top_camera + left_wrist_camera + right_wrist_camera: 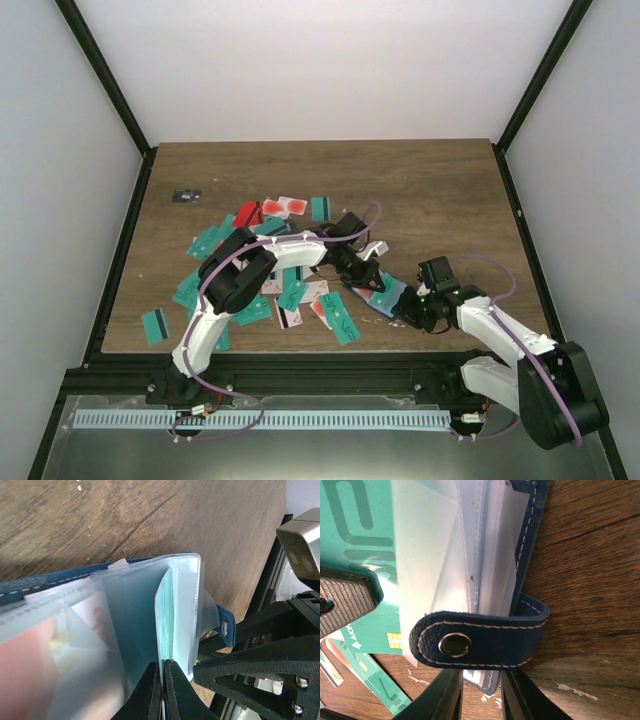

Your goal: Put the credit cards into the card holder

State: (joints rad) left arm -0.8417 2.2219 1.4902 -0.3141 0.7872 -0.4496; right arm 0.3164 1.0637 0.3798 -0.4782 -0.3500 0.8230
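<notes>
Left gripper (162,669) pinches a thin teal card (166,615) inside the open navy-blue stitched card holder (490,639), right gripper (481,680) partly open at its edge.

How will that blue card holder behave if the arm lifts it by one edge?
Probably floppy: the card holder is a soft stitched cover with loose clear sleeves fanning out, so it would likely sag open. Its sleeves look glossy, so possibly slippery. The clasp tab hangs unfastened and may flop or snag.

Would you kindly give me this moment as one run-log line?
left tool: shut on card | right tool: partly open at holder | card: partly in sleeve
</notes>
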